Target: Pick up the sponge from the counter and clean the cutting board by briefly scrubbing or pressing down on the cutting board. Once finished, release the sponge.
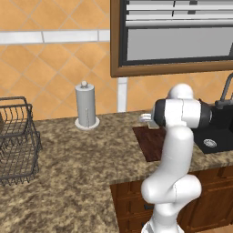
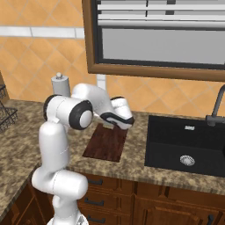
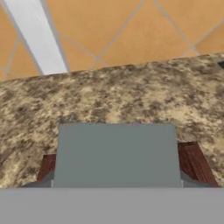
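**Sponge at the board's far end**

The sponge (image 3: 116,153) is sitting right under the hand, over the far end of the board (image 2: 105,143) on the bench (image 1: 73,154). The jaws (image 2: 125,124) are hovering there; whether they are gripping is unclear. Being soft and light, the sponge probably suits a pinch across its short sides.

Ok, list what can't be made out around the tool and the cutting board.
Tool grip: hidden by the hand's own body in the right base view; in the hand view the sponge hides its tips.
Cutting board: the arm hides its right part in the left base view.
Whether the sponge touches the board: not clear from any view.
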Robot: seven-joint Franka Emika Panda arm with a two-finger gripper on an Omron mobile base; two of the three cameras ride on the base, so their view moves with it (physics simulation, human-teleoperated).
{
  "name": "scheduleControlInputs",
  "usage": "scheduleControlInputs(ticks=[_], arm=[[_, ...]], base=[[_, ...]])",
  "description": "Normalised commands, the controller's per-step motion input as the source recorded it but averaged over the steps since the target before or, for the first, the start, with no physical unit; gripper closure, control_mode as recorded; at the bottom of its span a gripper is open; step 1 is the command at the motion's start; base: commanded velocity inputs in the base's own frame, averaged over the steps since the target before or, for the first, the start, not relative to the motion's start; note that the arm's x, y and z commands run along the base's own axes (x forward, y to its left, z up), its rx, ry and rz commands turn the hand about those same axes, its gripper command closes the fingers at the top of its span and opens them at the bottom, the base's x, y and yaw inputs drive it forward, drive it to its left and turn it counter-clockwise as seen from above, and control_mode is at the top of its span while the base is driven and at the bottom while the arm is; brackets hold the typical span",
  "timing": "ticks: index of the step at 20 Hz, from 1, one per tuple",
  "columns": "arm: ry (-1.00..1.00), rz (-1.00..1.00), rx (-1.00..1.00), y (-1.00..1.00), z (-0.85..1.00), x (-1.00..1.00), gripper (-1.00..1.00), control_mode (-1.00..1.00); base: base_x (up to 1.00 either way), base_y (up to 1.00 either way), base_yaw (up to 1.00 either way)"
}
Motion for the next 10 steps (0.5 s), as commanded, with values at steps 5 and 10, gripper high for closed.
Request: scheduleControlInputs(ticks=[5,10], arm=[[-0.12,0.01,0.0,0.0,-0.68,-0.25,1.0,-1.0],[-0.2,0.01,0.0,0.01,-0.82,-0.09,1.0,-1.0]], base=[[0.0,0.0,0.0],[0.0,0.0,0.0]])
